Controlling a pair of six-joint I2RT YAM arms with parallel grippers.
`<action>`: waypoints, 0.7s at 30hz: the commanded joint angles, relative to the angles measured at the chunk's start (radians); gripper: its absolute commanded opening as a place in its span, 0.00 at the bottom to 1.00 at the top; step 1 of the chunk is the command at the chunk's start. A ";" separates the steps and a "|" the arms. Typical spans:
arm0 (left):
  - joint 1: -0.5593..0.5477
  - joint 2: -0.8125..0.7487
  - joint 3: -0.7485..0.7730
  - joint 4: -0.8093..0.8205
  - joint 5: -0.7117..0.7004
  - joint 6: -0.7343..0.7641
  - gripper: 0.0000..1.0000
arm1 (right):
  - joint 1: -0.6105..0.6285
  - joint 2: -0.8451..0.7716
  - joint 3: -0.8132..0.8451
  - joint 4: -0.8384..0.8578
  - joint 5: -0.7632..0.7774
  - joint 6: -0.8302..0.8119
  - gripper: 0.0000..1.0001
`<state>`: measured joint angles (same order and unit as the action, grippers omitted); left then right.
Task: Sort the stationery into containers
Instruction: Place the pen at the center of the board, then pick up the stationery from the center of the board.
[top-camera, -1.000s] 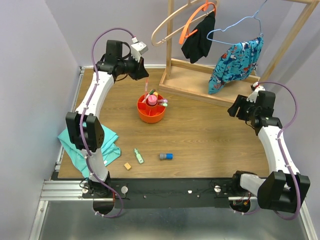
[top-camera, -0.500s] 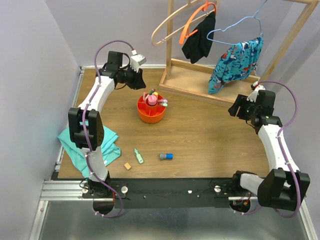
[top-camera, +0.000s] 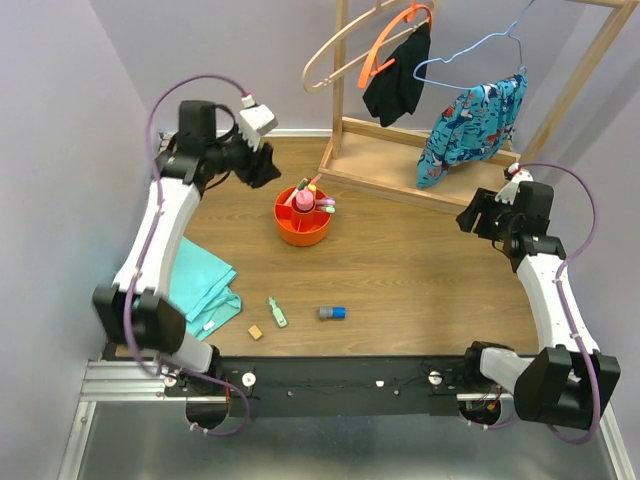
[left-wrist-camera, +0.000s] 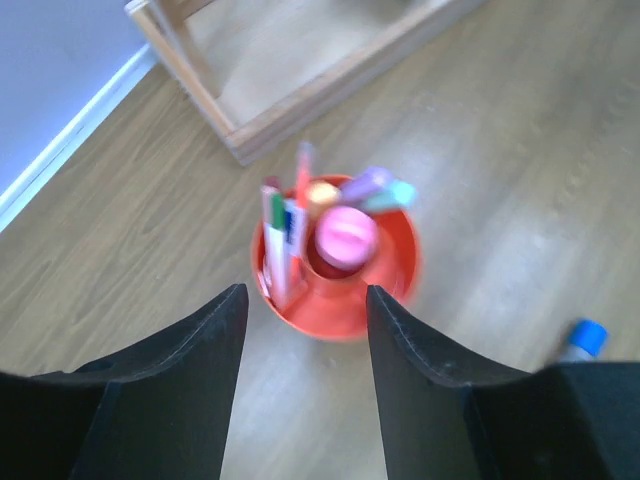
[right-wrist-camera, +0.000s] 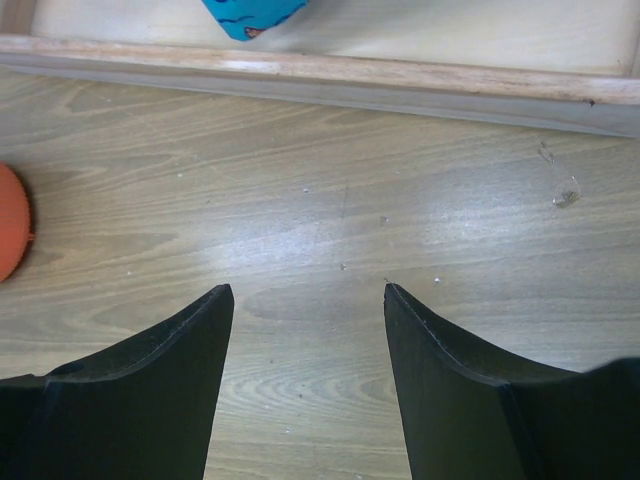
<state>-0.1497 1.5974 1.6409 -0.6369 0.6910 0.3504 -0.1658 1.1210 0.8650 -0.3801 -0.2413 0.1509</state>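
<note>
- Two pincers show, and both stand spread with nothing between their fingers.
- Left pincer (top-camera: 264, 166) hangs in the air at the far left of the surface (top-camera: 420, 270), just beyond the orange organiser (top-camera: 303, 235). Its wrist view looks down on the organiser between the parted fingers.
- Right pincer (top-camera: 470, 216) is held on the right side, near the wooden rack base (top-camera: 400, 172). Its wrist view shows bare wood grain between the fingers, with the organiser's edge at the far left.
- Inside the organiser, a pink tube (left-wrist-camera: 345, 236) stands in the central cup.
- Several thin markers (left-wrist-camera: 280, 238) stand upright in a ring compartment on one side.
- Pastel highlighters (left-wrist-camera: 385, 190) lean outward over the rim on the other side; the wrist view is blurred, so I cannot tell how many there are.
- Three pieces lie loose near the front edge, well apart from the organiser: a green highlighter (top-camera: 276, 312), a tan cube (top-camera: 255, 332) just beside it, and a blue-grey piece (top-camera: 332, 313) to their right.
- One teal cloth (top-camera: 200, 285) lies at the front left.
</note>
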 joint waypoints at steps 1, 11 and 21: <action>-0.007 -0.265 -0.230 -0.399 0.122 0.393 0.61 | -0.008 -0.081 -0.063 0.027 -0.044 -0.001 0.70; -0.175 -0.421 -0.576 -0.721 0.055 0.937 0.64 | -0.008 -0.136 -0.101 0.015 -0.131 -0.001 0.70; -0.333 -0.321 -0.699 -0.449 -0.133 0.812 0.65 | -0.008 -0.159 -0.116 0.009 -0.141 0.012 0.70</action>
<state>-0.4446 1.2110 0.9489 -1.2301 0.6697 1.2648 -0.1658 0.9871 0.7677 -0.3676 -0.3550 0.1501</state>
